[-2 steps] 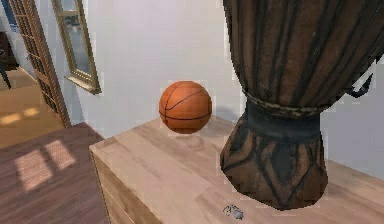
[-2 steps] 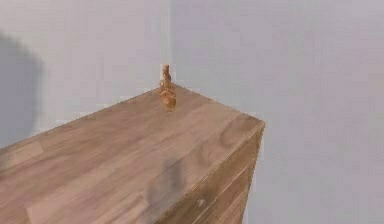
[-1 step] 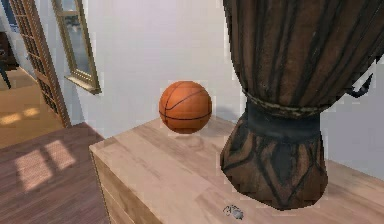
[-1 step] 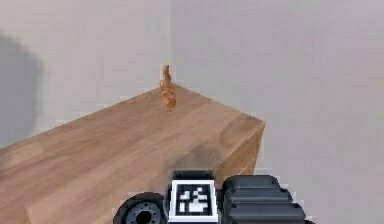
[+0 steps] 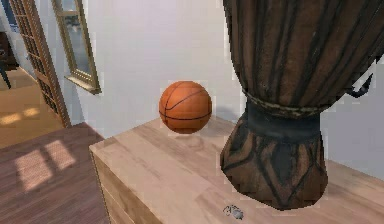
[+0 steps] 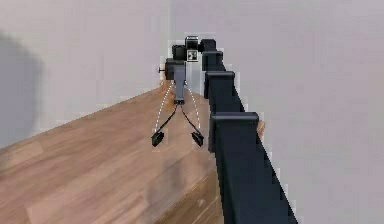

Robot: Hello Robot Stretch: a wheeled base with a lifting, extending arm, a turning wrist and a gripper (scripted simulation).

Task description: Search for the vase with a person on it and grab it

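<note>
At the forward view's left edge, a tall brown wooden frame with small square panes (image 5: 35, 55) stands beside a doorway. Just right of it a gold-framed upright window is set in the pale wall. Below them lies brown plank floor (image 5: 45, 165) with a sunlit patch. Toward the middle, an orange basketball with black seams (image 5: 186, 106) rests on the light wooden bench (image 5: 165, 175), near the wall. Right of the ball on the same bench stands a large dark brown goblet-shaped vessel with carved ribs (image 5: 285, 90), its top cut by the upper edge; whether this is the vase with a person on it cannot be told. Just before its foot lies a small grey thing (image 5: 233, 211), too small to name.

On the arm side view, the bench top runs up from the left toward the white wall. Near the middle hangs the dark pincer (image 6: 178, 140), its two thin fingers (image 6: 158, 140) pointing down with only bare bench top behind them: it holds nothing. It is spread open. Right of it, the dark square arm bar (image 6: 235, 140) rises from the bottom edge, one small white marked square (image 6: 190, 52) at its far end.
</note>
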